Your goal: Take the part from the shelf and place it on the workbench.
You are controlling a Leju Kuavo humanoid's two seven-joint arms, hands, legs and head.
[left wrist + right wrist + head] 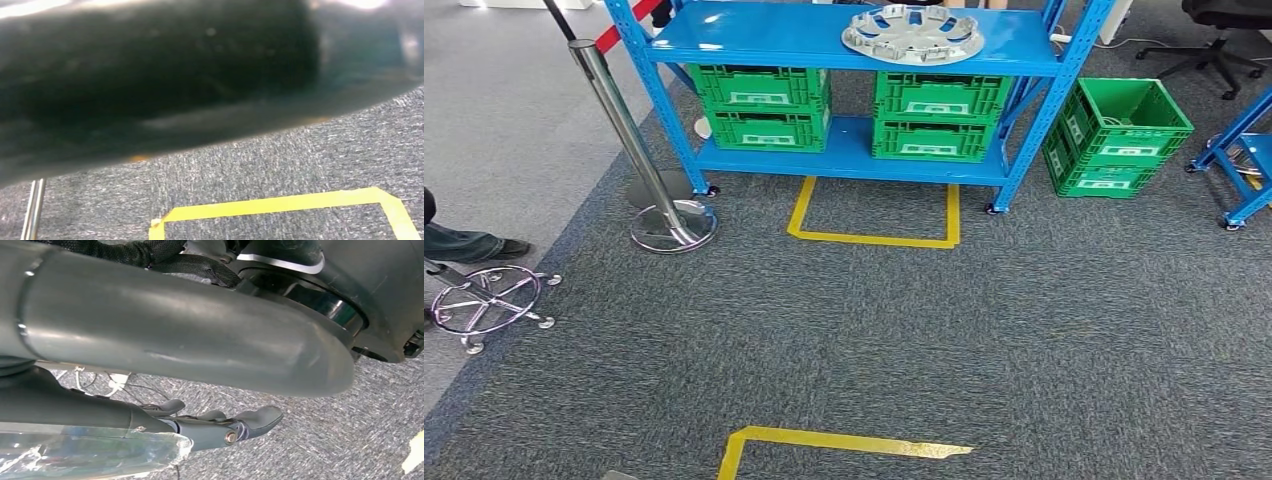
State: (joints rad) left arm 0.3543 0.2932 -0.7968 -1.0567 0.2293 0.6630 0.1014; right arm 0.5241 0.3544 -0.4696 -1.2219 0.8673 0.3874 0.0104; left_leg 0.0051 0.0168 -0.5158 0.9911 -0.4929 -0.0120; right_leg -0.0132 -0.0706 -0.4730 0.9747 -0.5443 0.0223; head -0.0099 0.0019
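Head view bright, even, sharp; wrist views blurry up close w/ glare

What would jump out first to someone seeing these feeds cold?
The bright blue shelf straight ahead, with a silver hubcap lying on its top level and four green crates stacked in pairs on the level below. A stack of two more green crates stands on the carpet to the shelf's right, and yellow floor tape marks a bay in front of the shelf. In the right wrist view, the right hand hangs over the carpet holding nothing.

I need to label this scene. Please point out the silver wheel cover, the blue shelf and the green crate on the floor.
Wheel cover (913, 33), head view, its centre.
Blue shelf (754, 32), head view, top board.
Green crate (1117, 150), head view, front wall.
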